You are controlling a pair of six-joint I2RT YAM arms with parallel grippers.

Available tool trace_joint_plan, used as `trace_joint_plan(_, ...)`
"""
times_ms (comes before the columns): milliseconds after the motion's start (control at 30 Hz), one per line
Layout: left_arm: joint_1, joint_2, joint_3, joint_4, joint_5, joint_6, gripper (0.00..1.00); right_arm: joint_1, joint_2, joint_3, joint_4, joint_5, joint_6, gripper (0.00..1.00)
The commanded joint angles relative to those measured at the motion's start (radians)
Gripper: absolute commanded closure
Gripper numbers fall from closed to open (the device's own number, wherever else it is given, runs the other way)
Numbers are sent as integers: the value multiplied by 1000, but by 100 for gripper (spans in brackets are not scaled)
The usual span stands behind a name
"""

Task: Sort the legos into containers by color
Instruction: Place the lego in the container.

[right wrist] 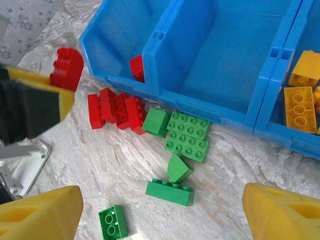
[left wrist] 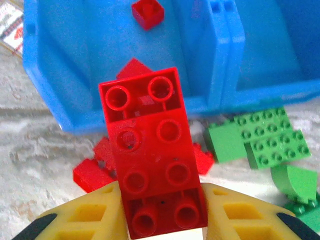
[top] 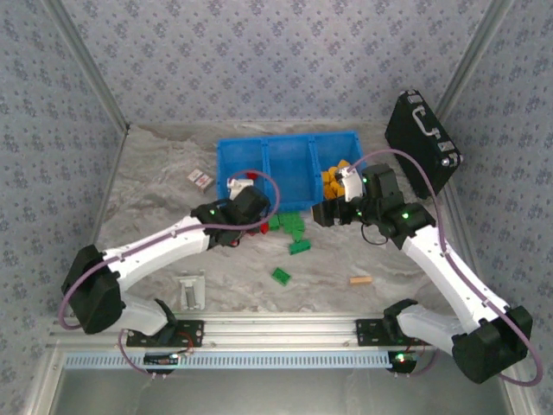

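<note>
Clamped between the left gripper's fingers: a red brick, just near of the blue containers' left bin. Spread wide and empty: the right gripper, over green legos by the near wall; orange legos in the right bin.

Left arm and right arm match: white link shells, black joint housings and bases. A thin purple cable loops along each. Small green lights glow on the joints. Fingers are yellow with ribbed pockets and dark edges.
</note>
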Motion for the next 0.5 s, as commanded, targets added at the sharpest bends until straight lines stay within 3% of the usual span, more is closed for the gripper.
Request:
trace_joint_plan(0,64,62,72,62,38,107,65,6,-3,15,6,3,-6,15)
trace_joint_plan(200,189,238,197,124,165,178,63,4,0,23,-9,-1,-16,15)
trace_joint_plan(367,248,378,324,78,231,197,47,2,-30,28,-37,4,-21,15)
trace_joint_plan(467,258,419,373,46,242,206,43,-2,-53,23,-53,15,-25,15)
